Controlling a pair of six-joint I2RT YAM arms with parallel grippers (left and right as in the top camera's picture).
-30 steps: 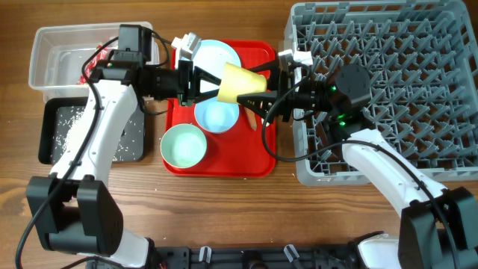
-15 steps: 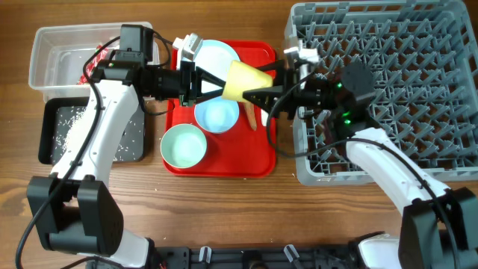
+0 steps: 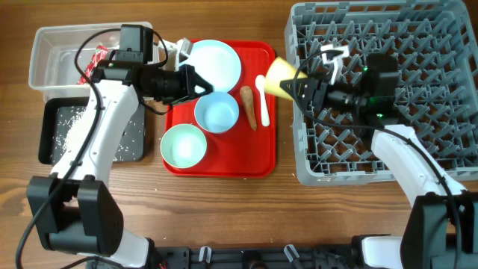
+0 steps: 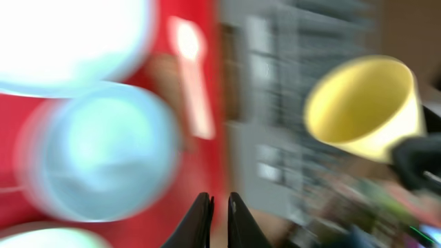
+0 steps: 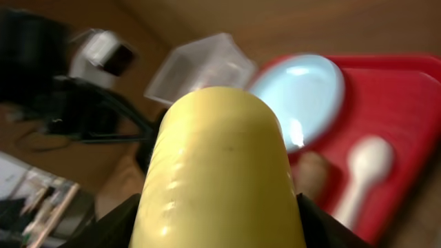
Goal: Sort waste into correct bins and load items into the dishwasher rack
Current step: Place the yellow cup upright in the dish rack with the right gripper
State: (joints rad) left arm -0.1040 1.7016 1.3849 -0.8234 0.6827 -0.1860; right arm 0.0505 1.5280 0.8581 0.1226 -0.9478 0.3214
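Overhead first: the right gripper (image 3: 302, 88) is clamped on the base of the yellow cup (image 3: 282, 75). The cup lies on its side in the air, just off the right edge of the red tray (image 3: 254, 161), mouth towards the tray, over the near rim of the grey rack (image 3: 388, 90). The left gripper (image 3: 203, 84) hangs over the tray's upper left part, and how wide it stands is hard to read from here.

Count on the tray:
- one plate (image 3: 216, 60) at the top
- one pale bowl (image 3: 217, 112) in the middle
- one teal bowl (image 3: 184, 146) at the lower left
- one white spoon (image 3: 262, 97) by the right edge
- one carrot-like root (image 3: 248, 104) just left of the spoon

Two bins sit left of the tray. The clear tub (image 3: 60, 52) holds a red-and-white wrapper (image 3: 93, 60), partly hidden by the left arm. The black tray (image 3: 67, 134) has rice (image 3: 63, 123) scattered in it.

Left wrist view, badly smeared: the two fingers (image 4: 201, 220) stand almost together with nothing between them, above the tray's upper left part. One cup shows at the upper right, mouth towards the camera. The spoon, the pale bowl and the plate are soft blurs, and the plate is cut off at the top.

Right wrist view: the cup's side fills the frame, with a dark finger (image 5: 114, 227) pressed against each flank. Beyond it the tray carries the plate, the spoon and a blurred bit of the root. The tub sits past the tray's far corner.
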